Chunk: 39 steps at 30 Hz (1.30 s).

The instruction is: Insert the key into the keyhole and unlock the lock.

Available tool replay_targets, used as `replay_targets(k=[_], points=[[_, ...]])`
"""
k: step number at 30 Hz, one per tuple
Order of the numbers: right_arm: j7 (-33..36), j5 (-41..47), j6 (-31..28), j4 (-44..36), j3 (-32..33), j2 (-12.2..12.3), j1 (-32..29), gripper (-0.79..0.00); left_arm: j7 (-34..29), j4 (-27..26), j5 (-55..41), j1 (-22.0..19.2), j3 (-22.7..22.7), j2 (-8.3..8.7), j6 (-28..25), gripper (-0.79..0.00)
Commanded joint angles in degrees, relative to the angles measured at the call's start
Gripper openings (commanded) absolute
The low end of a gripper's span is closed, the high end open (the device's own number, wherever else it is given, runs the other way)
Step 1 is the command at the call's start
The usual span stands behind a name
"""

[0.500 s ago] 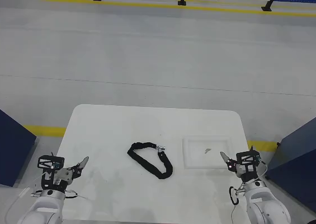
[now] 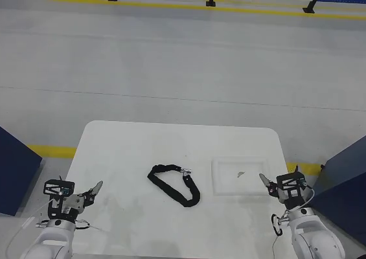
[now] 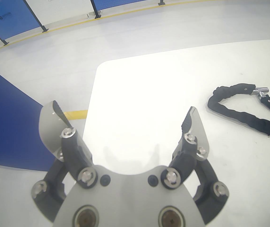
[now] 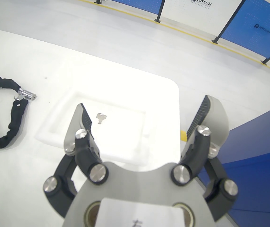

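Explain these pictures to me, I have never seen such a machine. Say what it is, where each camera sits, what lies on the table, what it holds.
A robot with two arms stands at a white table. One picture looks down from above; the other two come from a camera on each wrist. The left gripper and right gripper have open fingers and hold nothing. On the table lie a black chain lock and a shallow white tray with a small key in it.
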Motion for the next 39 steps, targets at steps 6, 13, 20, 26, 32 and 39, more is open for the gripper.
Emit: replay_targets(k=[6, 13, 20, 26, 32, 39], points=[[11.48, -11.06, -12.67, -8.69, 5.45, 1.50, -0.22, 0.000, 0.00, 0.00, 0.00, 0.00, 0.00, 0.00, 0.00, 0.000], [24.28, -12.08, -31.43, -11.79, 8.22, 3.05, 7.66, 0.000, 0.00, 0.00, 0.00, 0.00, 0.00, 0.00, 0.00, 0.000], [35.24, -10.56, -49.81, -6.42, 3.74, 4.46, 20.82, 0.000, 0.00, 0.00, 0.00, 0.00, 0.00, 0.00, 0.00, 0.000], [42.62, -7.67, -55.14, 1.54, -4.69, 5.77, 31.49, 0.000, 0.00, 0.00, 0.00, 0.00, 0.00, 0.00, 0.00, 0.000], [44.14, -5.24, -55.14, 11.57, -15.28, 8.32, 41.43, 0.000, 0.00, 0.00, 0.00, 0.00, 0.00, 0.00, 0.00, 0.000], [44.13, -0.49, -55.14, 23.86, -27.06, 10.62, 51.33, 0.000, 0.00, 0.00, 0.00, 0.00, 0.00, 0.00, 0.00, 0.000]])
